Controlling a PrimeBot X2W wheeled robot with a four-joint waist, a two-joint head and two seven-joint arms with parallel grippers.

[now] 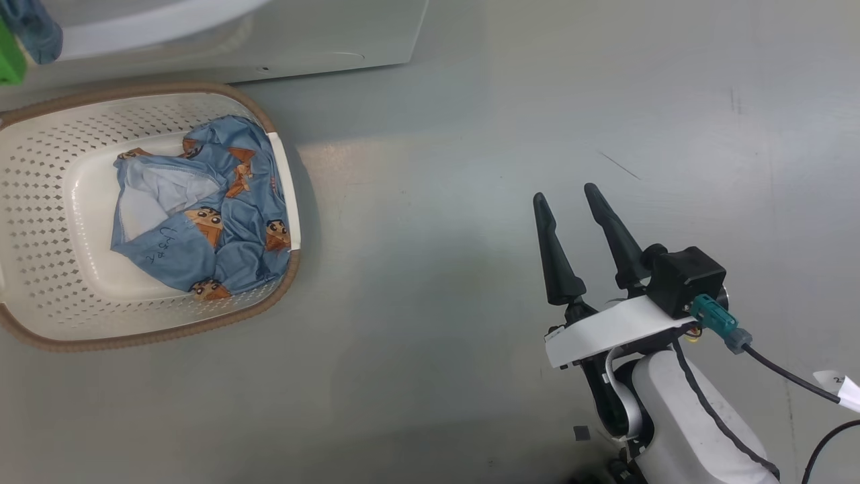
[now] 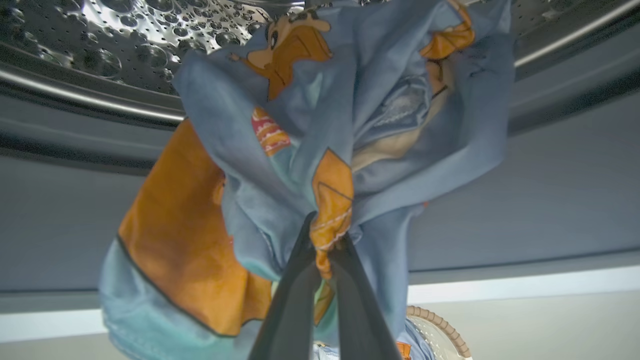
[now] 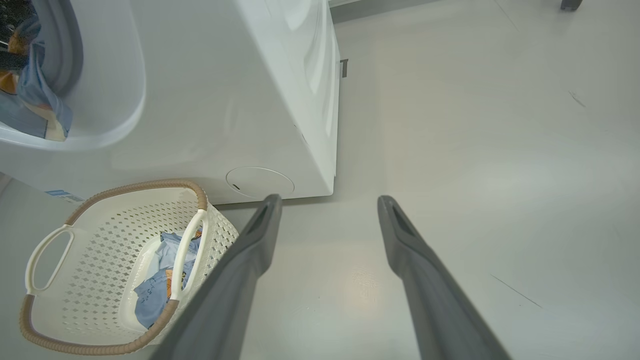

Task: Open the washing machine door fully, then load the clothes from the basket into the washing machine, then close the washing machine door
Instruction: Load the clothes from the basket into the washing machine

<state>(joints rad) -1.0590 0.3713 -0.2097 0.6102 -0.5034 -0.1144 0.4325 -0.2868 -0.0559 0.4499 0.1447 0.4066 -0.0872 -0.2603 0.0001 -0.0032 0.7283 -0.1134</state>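
**Loading step, mid-transfer.** The left hand [image 2: 324,240] is clenched on a light blue fabric garment printed with orange-brown cartoon figures [image 2: 300,150]. The cloth is bunched at the fingertips and hangs before the perforated steel drum [image 2: 125,40] of the big white front-loading washing machine [image 3: 225,100]. Whether it is already inside the drum's mouth is hard to judge from so close a view. The right hand [image 1: 566,195] hangs released above the grey floor [image 1: 470,336], grasping nothing. A second blue printed garment [image 1: 222,228] lies in the cream-white perforated plastic basket [image 1: 40,202], which stands just beside the machine's front. As judged, the next move is to carry the held garment deeper into the drum and unclench, then fetch the one in the basket.
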